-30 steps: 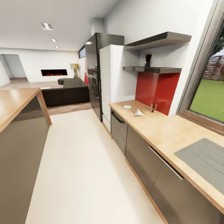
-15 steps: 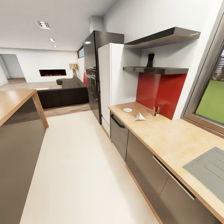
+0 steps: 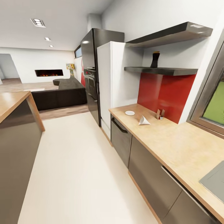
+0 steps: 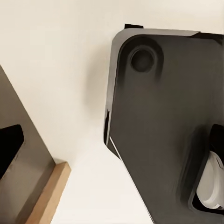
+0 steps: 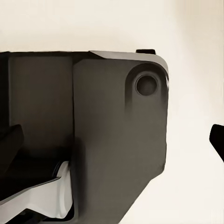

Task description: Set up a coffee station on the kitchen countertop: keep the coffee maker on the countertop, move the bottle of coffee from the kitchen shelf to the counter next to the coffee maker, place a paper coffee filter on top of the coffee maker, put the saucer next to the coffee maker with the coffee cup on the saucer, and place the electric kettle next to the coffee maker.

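Note:
The countertop (image 3: 174,146) runs along the right of the head view. On its far end lie the small white saucer (image 3: 129,113) and, a little nearer, the white paper coffee filter (image 3: 144,120) on its side. Above them the lower kitchen shelf (image 3: 161,71) carries a dark jar with a yellowish top, the bottle of coffee (image 3: 155,59). The coffee maker stands by the red backsplash; the coffee cup and electric kettle are out of view. In each wrist view, my left gripper (image 4: 112,140) and right gripper (image 5: 112,140) hang open over the robot's dark base and the pale floor, holding nothing.
The small upright coffee maker stands by the red backsplash. A grey drainer (image 3: 214,182) is set in the near counter. The white fridge (image 3: 112,84) and black oven column (image 3: 91,74) close the counter's far end. An island (image 3: 15,124) stands left across the pale floor aisle.
The whole head view has shifted: the camera moved forward along the aisle, so the counter's far end and shelf look closer. Nothing on the counter or shelf moved.

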